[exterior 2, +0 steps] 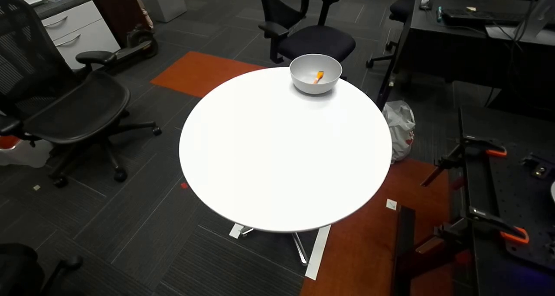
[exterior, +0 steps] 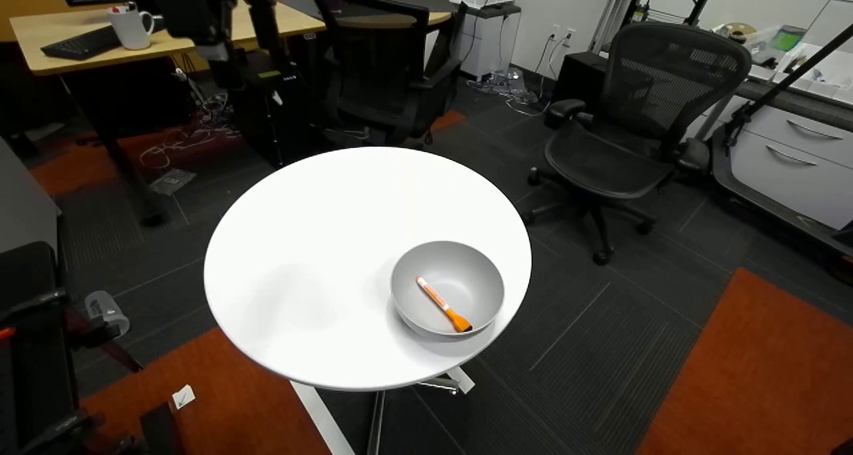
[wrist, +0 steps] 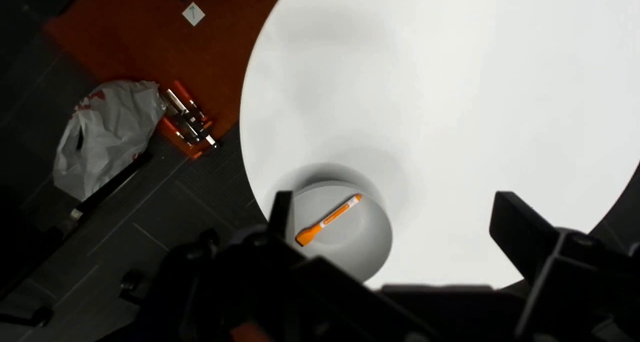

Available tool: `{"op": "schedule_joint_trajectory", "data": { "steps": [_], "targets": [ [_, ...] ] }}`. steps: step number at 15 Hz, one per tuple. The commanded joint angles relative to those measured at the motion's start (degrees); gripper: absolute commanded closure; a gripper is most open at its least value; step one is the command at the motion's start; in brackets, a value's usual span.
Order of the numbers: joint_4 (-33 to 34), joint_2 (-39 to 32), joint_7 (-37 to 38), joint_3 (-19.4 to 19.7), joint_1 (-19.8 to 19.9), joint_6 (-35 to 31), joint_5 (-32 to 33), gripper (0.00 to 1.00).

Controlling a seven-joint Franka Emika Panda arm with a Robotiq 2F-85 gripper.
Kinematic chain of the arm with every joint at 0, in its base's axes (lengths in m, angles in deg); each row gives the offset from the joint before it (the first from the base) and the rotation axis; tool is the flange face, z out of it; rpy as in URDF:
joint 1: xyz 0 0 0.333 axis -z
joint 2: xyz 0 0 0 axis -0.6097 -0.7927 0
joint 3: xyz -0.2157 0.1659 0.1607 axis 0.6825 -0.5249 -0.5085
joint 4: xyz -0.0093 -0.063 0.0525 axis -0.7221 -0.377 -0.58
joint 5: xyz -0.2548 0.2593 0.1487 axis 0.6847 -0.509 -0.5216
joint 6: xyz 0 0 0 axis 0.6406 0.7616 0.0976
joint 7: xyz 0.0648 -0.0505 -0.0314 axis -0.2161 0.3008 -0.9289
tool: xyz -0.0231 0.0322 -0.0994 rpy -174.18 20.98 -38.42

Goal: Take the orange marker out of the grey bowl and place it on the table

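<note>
The marker [exterior: 442, 304] lies aslant inside the bowl [exterior: 478, 278], its broad, dark-edged end near the bowl's wall. In both exterior views the bowl stands upright on the table [exterior: 300, 222], close to the edge. The gripper [wrist: 392, 207] is well above the tabletop, fingers pointing down. Its jaws are released, the two fingers spread wide apart. In the wrist view the finger at the picture's left overlaps the bowl's edge, and the marker's broad end appears just beside it; the finger at the right shows against the tabletop, well apart from the bowl. In an exterior view the gripper [exterior: 252, 65] hangs dark at the top, higher in the picture than the table's far edge, with the desk [exterior: 53, 23] behind. On the desk are a mug [exterior: 131, 28] and a keyboard [exterior: 83, 44]. A chair [exterior: 606, 158] stands near the table; a bag [wrist: 107, 131] lies on the floor [wrist: 195, 197] to one side.
</note>
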Motion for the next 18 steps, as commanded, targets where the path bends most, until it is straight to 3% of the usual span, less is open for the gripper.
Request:
{"op": "schedule_joint_trajectory", "data": {
  "steps": [1,5,13,18],
  "targets": [
    [1.9,-5.8,5.4,1.5,1.3,-7.0,-2.7,0.0],
    [4.7,-13.1,7.1,3.8,1.6,-13.7,-5.0,0.0],
    [16.3,-28.8,12.4,7.9,1.1,-15.5,-5.3,0.0],
    [23.5,-37.7,14.1,8.5,1.3,-16.7,-7.9,0.0]
  ]
}}
